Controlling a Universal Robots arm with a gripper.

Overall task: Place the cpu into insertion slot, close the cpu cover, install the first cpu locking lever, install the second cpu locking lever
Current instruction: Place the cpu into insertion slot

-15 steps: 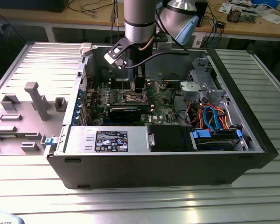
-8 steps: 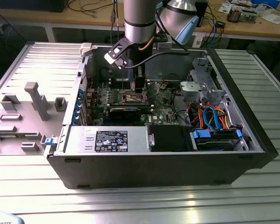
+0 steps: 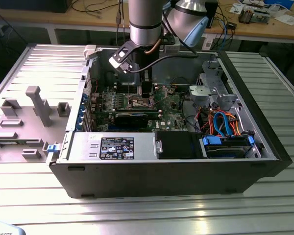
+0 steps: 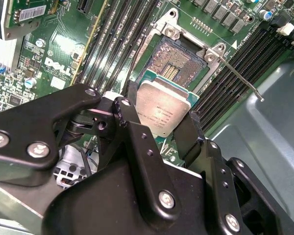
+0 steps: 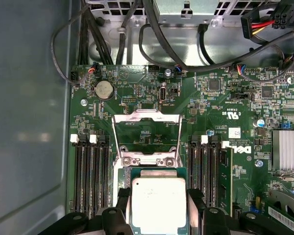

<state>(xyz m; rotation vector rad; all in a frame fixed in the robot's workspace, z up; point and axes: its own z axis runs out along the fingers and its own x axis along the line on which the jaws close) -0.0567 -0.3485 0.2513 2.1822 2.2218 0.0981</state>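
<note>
My gripper (image 4: 161, 110) is shut on the cpu (image 4: 162, 108), a flat square chip with a dull silver top and a green edge. One black finger (image 4: 131, 95) presses on each of two opposite sides. The cpu hangs level just above the board, partly over the insertion slot (image 4: 179, 61), whose gold contact field lies bare. In the first wrist view the cpu (image 5: 159, 203) sits between the fingers (image 5: 196, 203), and the cpu cover (image 5: 146, 116) stands swung open beyond it. A thin locking lever (image 4: 240, 81) sticks out free beside the socket. In the exterior view the gripper (image 3: 144, 93) reaches down inside the computer case.
Black memory slots (image 5: 90, 176) flank the socket on both sides. A finned heatsink (image 5: 286, 149) and black cable bundles (image 5: 152, 29) lie nearby. A long black expansion card (image 3: 132, 117), a power supply (image 3: 112, 147) and a drive bay with orange and blue cables (image 3: 220, 122) crowd the case (image 3: 264, 147).
</note>
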